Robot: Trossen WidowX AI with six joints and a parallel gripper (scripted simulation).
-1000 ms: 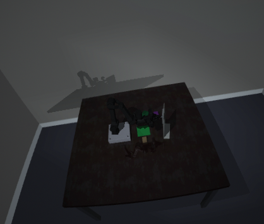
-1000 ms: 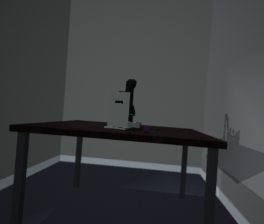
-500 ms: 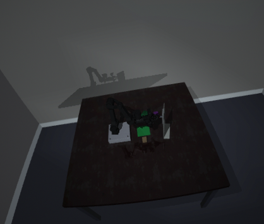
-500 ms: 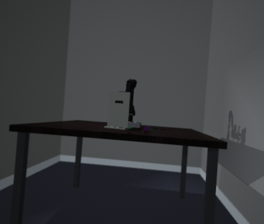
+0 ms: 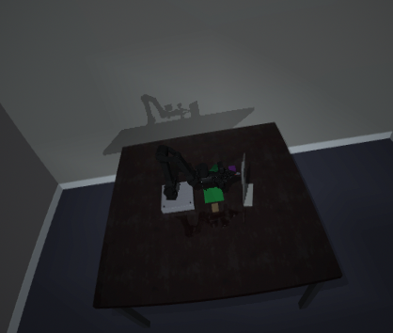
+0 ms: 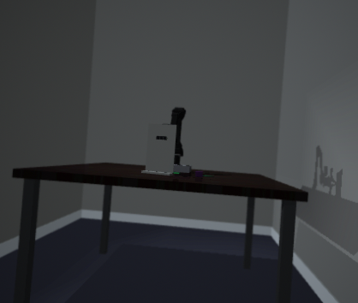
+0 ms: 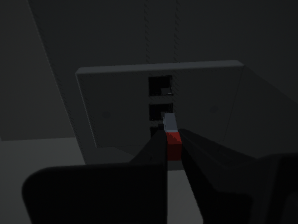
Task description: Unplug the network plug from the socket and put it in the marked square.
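The plug point(image 7: 173, 147) point(image 5: 238, 174) has a red body and a grey front end in the wrist view. My gripper point(image 7: 170, 136) point(image 5: 234, 173) is shut on it. The plug points at the upright panel point(image 5: 243, 175) point(image 6: 161, 153) point(image 7: 122, 100), and a small gap shows between them, so it is out of the socket. Dark sockets point(image 7: 160, 85) stand in a column on the panel. The thin tab cannot be made out. A flat green square point(image 5: 213, 196) lies on the table below the arm; a second green patch point(image 5: 213, 167) is partly hidden behind the gripper.
The table point(image 5: 219, 263) point(image 6: 105, 175) carries the white arm base point(image 5: 178, 199). A tan block point(image 5: 215, 207) lies against the green square's near edge. A purple block point(image 5: 232, 167) point(image 6: 199, 174) lies behind the fingers. The panel's light foot point(image 5: 248, 195) rests on the table.
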